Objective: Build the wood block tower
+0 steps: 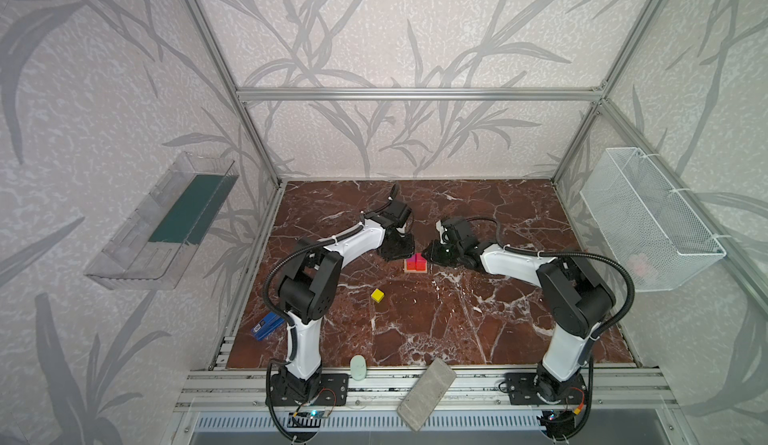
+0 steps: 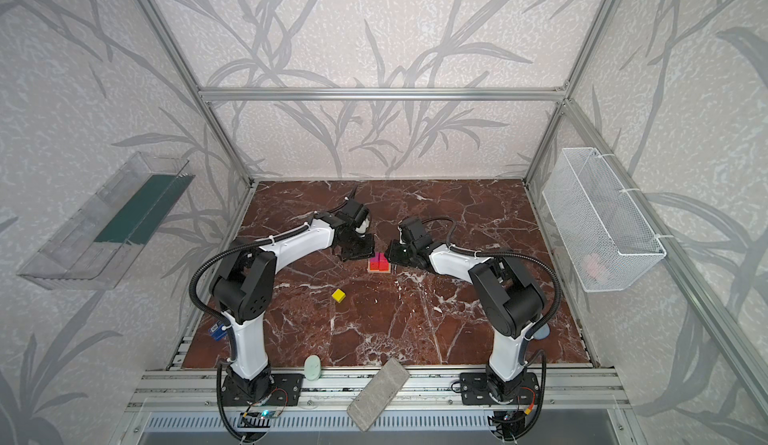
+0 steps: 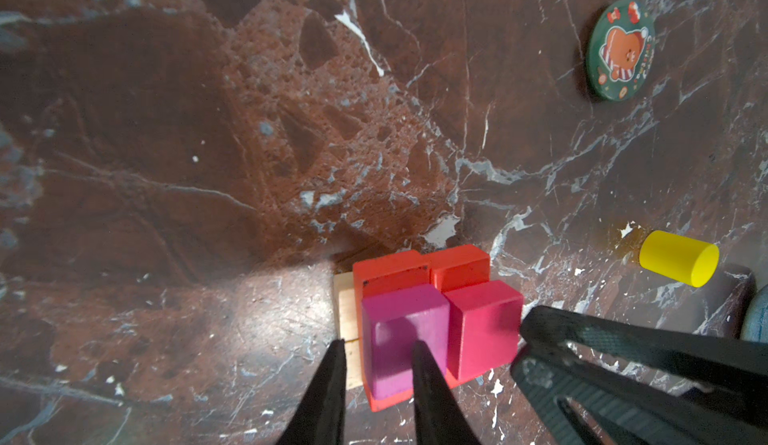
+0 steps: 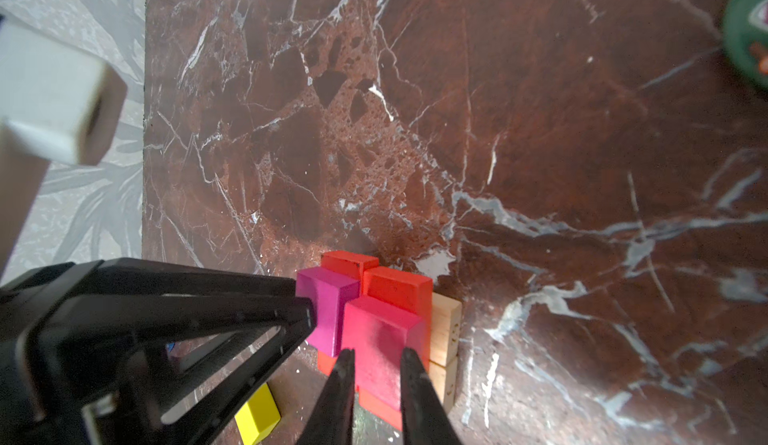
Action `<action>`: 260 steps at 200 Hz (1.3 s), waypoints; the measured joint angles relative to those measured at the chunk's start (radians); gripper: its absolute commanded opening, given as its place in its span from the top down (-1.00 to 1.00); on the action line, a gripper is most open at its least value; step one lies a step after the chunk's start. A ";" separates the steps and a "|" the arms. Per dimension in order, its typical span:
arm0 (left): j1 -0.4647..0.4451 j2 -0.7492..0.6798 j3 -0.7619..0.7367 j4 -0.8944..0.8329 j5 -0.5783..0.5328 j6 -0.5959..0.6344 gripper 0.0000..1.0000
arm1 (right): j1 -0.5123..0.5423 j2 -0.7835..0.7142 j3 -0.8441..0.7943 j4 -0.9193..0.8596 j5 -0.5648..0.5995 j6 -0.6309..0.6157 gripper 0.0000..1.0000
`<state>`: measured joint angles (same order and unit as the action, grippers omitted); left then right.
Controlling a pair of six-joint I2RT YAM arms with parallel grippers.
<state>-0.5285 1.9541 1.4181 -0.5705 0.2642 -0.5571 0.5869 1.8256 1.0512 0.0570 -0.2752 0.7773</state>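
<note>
The tower [image 1: 415,263] [image 2: 380,265] stands mid-table: tan bars [image 3: 347,318] [image 4: 444,318], red rectangles [image 3: 390,272] on them, and two magenta cubes side by side on top. My left gripper [image 3: 379,343] [image 4: 305,299] is narrowly open, its tips against the outer side of the purple-magenta cube [image 3: 403,318] [image 4: 328,297]. My right gripper [image 4: 376,351] [image 3: 519,345] is also narrowly open, its tips against the pink-magenta cube [image 3: 482,322] [image 4: 378,322]. Neither holds anything. A yellow cube [image 1: 377,295] [image 2: 338,295] lies in front of the tower. A yellow cylinder [image 3: 677,262] lies on its side beyond the right gripper.
A green round badge [image 3: 621,50] lies behind the tower. A blue stapler [image 1: 266,325] sits at the left edge; a grey brick [image 1: 426,393] and a pale oval object [image 1: 357,367] sit at the front rail. A wire basket [image 1: 648,214] and a clear tray [image 1: 166,222] hang on the side walls.
</note>
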 measured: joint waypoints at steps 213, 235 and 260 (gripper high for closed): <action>-0.013 0.010 0.016 -0.005 0.004 0.000 0.50 | 0.005 0.018 0.013 -0.002 -0.006 0.000 0.57; -0.013 0.010 0.016 -0.005 0.004 0.000 0.50 | 0.005 0.020 0.013 -0.002 -0.006 0.000 0.56; -0.015 0.010 0.016 -0.005 0.004 0.000 0.50 | 0.005 0.020 0.013 -0.002 -0.005 0.000 0.56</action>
<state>-0.5434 1.9636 1.4338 -0.5758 0.2680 -0.5571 0.5919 1.8454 1.0645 0.0551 -0.2806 0.7776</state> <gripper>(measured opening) 0.250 0.221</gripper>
